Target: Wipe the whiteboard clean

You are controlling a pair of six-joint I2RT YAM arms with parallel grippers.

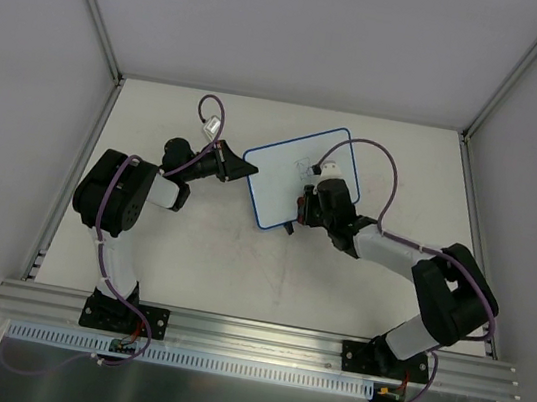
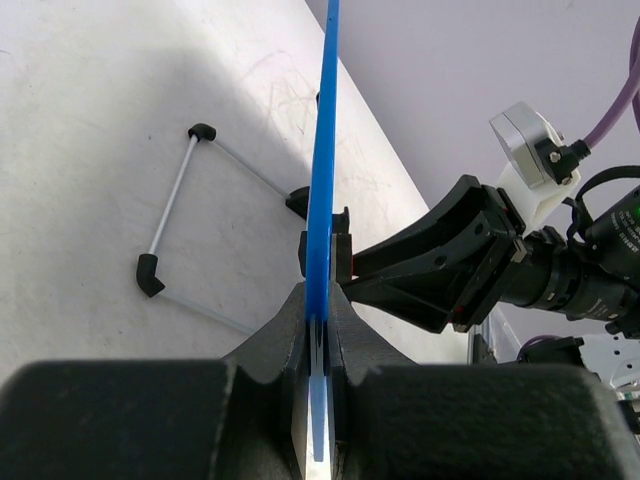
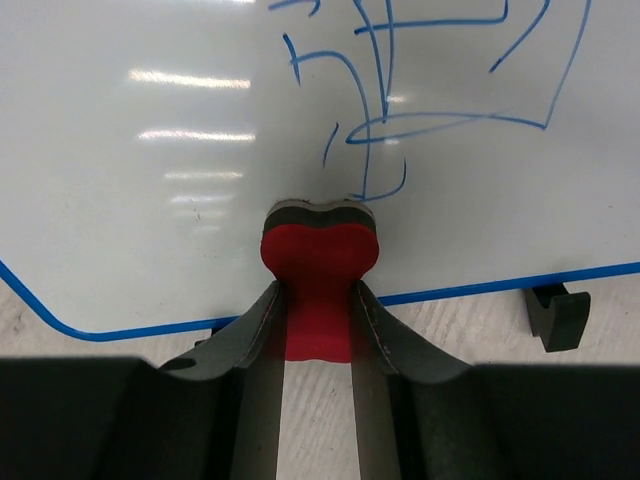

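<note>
I have the left arm [image 1: 112, 198] folded at the elbow, reaching toward 2 o'clock, with the left gripper [image 1: 243, 169] clamped tight. The right arm [image 1: 452, 289] stretches toward 10 o'clock, and the right gripper [image 1: 306, 203] is pinched closed.

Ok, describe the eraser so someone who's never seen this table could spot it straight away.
Find the blue-framed white whiteboard in the middle of the table. Against its face, just below the blue scribbles, the right arm's black pincer clamps a small red bone-shaped eraser. It is the only red thing there, with a dark layer pressed to the board.
</note>
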